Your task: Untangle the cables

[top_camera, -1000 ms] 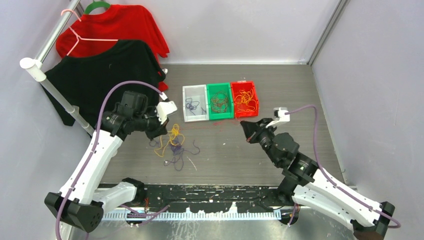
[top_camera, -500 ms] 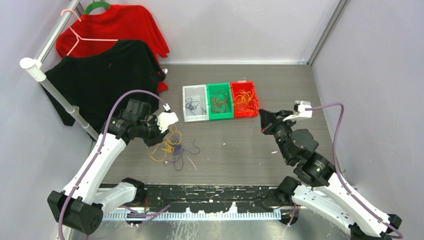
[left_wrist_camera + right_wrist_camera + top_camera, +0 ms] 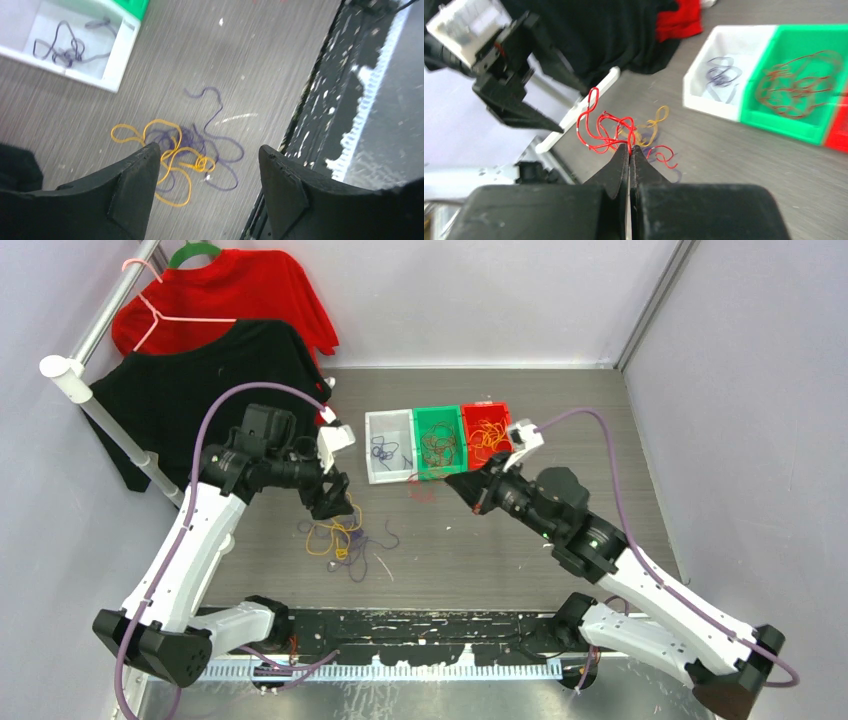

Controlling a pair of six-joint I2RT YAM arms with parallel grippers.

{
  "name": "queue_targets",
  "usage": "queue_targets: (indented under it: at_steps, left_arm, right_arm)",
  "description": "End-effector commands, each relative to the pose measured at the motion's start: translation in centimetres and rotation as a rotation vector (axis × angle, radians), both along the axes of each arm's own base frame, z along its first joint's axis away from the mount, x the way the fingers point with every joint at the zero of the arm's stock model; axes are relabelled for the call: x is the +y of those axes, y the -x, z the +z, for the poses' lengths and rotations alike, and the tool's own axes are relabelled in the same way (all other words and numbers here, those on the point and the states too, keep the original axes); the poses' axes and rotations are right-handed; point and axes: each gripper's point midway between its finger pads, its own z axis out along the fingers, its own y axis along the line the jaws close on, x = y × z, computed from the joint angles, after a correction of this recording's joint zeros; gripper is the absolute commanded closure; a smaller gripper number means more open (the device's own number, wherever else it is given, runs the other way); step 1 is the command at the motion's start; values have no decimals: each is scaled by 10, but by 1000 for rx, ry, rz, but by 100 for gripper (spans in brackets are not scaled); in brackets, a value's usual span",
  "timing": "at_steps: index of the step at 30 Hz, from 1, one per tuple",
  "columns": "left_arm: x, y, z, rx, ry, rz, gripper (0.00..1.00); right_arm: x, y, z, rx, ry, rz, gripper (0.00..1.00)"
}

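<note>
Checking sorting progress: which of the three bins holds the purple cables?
The white bin, leftmost in the row, holds the purple cables; the green bin beside it holds red-brown cables and the red bin orange cables.

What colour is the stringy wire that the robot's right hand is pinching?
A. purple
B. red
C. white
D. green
B: in the right wrist view, the right hand is shut on a thin red wire that loops up from between its fingertips.
</note>
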Motion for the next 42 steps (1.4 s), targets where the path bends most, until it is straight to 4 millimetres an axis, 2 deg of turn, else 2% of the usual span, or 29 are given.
queue_targets:
  at_steps: [1, 4, 7, 11, 17, 20, 23, 24, 29, 31, 33, 36, 40, 42]
  left_arm:
    - [-30, 8, 46, 56, 194, -65, 27]
    - [-41, 15, 64, 88, 273, -113, 28]
    - [-49, 22, 71, 131, 326, -141, 32]
    - [-52, 22, 68, 146, 324, -141, 41]
    - [-52, 22, 57, 167, 311, -138, 52]
    - [-51, 22, 51, 172, 298, -133, 64]
    - [-49, 21, 47, 162, 282, -128, 93]
    - [-47, 20, 45, 152, 270, -124, 99]
    - [-36, 19, 39, 87, 195, -114, 100]
    - [-32, 21, 36, 79, 177, -118, 100]
    - [-31, 26, 35, 78, 172, -130, 100]
    - [-30, 32, 32, 89, 173, -141, 100]
    - [-31, 33, 31, 93, 182, -142, 100]
    - [-32, 32, 33, 88, 187, -140, 100]
  right_arm:
    - [49, 23, 42, -1, -157, 279, 99]
    - [68, 22, 41, 39, -191, 345, 99]
    - [85, 20, 39, 73, -224, 399, 99]
    - [100, 19, 35, 114, -231, 454, 99]
    - [110, 17, 34, 137, -258, 490, 99]
    - [113, 16, 34, 138, -269, 495, 99]
    - [111, 13, 32, 138, -264, 474, 99]
    - [109, 12, 30, 138, -261, 457, 99]
    - [88, -10, 22, 115, -249, 268, 93]
    - [76, -21, 17, 114, -243, 170, 87]
    - [68, -27, 17, 99, -260, 118, 86]
    - [69, -24, 20, 100, -307, 131, 86]
    - [82, -15, 24, 122, -356, 213, 87]
    - [86, -13, 22, 135, -355, 241, 77]
